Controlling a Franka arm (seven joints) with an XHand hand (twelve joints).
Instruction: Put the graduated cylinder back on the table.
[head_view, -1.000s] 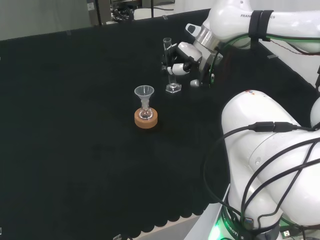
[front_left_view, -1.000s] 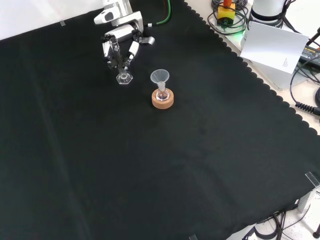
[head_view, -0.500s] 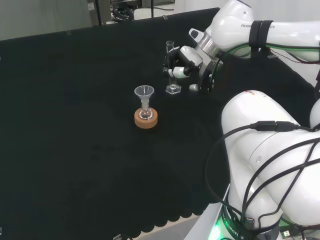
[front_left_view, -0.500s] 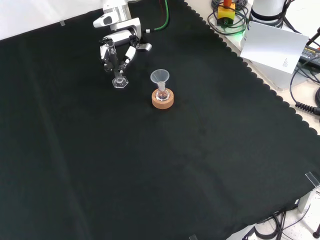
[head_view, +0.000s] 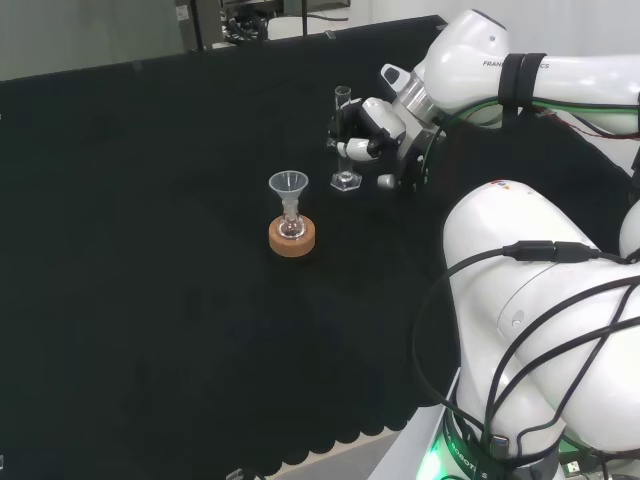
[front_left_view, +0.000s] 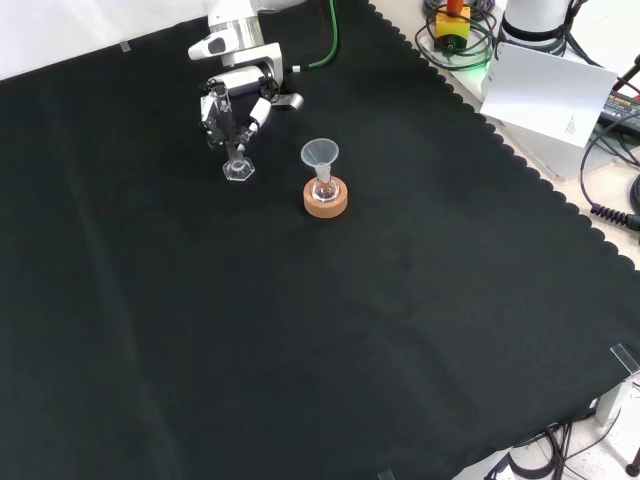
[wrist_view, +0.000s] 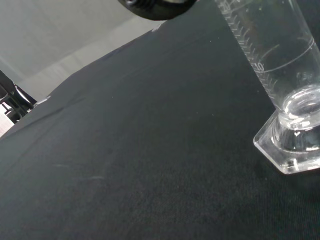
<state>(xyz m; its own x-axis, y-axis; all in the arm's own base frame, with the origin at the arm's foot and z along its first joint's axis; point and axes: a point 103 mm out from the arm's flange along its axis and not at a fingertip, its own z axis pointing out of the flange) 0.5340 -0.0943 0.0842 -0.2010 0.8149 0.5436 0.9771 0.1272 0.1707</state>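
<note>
In the head view, the black and white hand (head_view: 372, 132) had its fingers curled round the narrow clear graduated cylinder with a hexagonal foot (head_view: 344, 140), which stood upright, its foot at or just above the black-cloth-covered table (head_view: 150, 250); contact could not be told. Near it, lower and to the left, a small clear flask (head_view: 291, 226) sat in a round cork ring stand (head_view: 292, 238) with a clear cone-shaped funnel (head_view: 288, 186) in its neck. Open cloth lay between the two. The arm's own glossy white links (head_view: 540, 300) bulked at the right, wrapped with black cables.

In the front view, the hand (front_left_view: 236, 96) came in from the top and gripped the cylinder (front_left_view: 236, 155), whose hexagonal foot lay just left of the funnel (front_left_view: 320, 153) and cork ring (front_left_view: 326, 200). A white sheet (front_left_view: 545, 95) and cables lay beyond the cloth's scalloped edge at the right.

In the wrist view, the cylinder's (wrist_view: 280, 75) printed scale and thick moulded foot were close, set against the finely woven matt cloth (wrist_view: 125, 165).
</note>
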